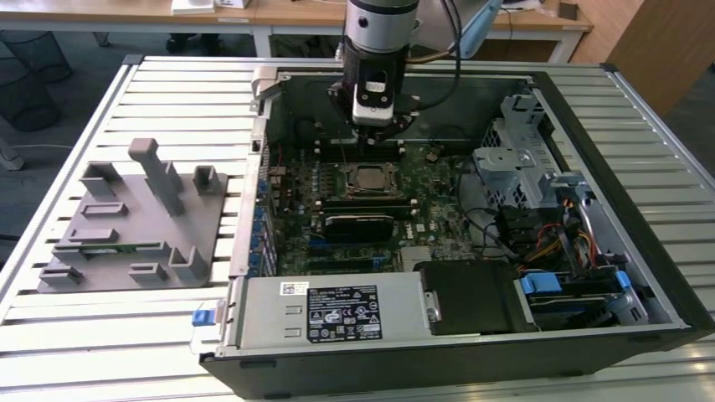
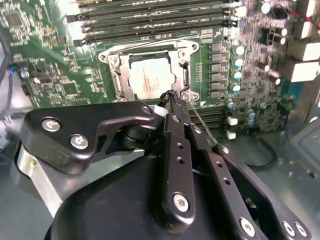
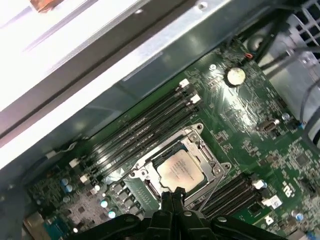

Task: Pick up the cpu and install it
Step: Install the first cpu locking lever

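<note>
The cpu (image 1: 369, 177) is a small silver-topped square lying flat in the motherboard's socket inside the open computer case. Both wrist views show it framed by the socket's metal bracket (image 2: 150, 77) (image 3: 181, 171). My gripper (image 1: 378, 126) hangs just above the socket's far side, a little clear of the chip. Its black fingers are pressed together in both wrist views (image 2: 170, 96) (image 3: 172, 196), with nothing seen between them. A thin wire lever (image 2: 200, 120) runs beside the socket close to the fingertips.
Memory slots (image 3: 145, 130) flank the socket on two sides. A black block (image 1: 357, 224) lies on the board nearer the camera, with the power supply (image 1: 335, 310) nearer still. A drive cage (image 1: 514, 159) is at the exterior view's right. A grey fixture (image 1: 129, 226) stands left of the case.
</note>
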### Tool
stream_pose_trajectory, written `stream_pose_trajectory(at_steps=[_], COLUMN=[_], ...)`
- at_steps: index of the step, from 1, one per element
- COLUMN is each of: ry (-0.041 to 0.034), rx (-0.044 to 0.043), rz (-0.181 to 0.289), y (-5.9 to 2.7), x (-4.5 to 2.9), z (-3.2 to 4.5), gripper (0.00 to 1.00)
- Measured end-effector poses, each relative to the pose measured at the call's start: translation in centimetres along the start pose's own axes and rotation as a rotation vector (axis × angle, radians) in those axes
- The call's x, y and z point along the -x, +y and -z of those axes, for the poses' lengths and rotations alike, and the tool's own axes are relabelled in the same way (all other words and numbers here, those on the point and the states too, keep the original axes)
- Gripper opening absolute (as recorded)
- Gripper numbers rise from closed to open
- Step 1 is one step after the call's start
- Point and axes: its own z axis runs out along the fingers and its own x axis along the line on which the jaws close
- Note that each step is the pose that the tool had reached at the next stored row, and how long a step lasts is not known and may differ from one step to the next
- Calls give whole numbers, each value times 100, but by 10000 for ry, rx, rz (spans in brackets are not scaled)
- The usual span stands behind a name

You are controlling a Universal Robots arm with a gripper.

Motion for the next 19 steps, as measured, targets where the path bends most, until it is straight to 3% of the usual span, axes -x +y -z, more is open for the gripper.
stream_pose_trajectory(at_steps=[14,16,18,19], ry=[-17,38,152,185], rx=[-51,51,259,315], rz=[2537,2750,2920,3031], y=[0,0,0,0], x=[0,0,0,0], z=[-15,-17,-21,-23], gripper=[11,11,11,11])
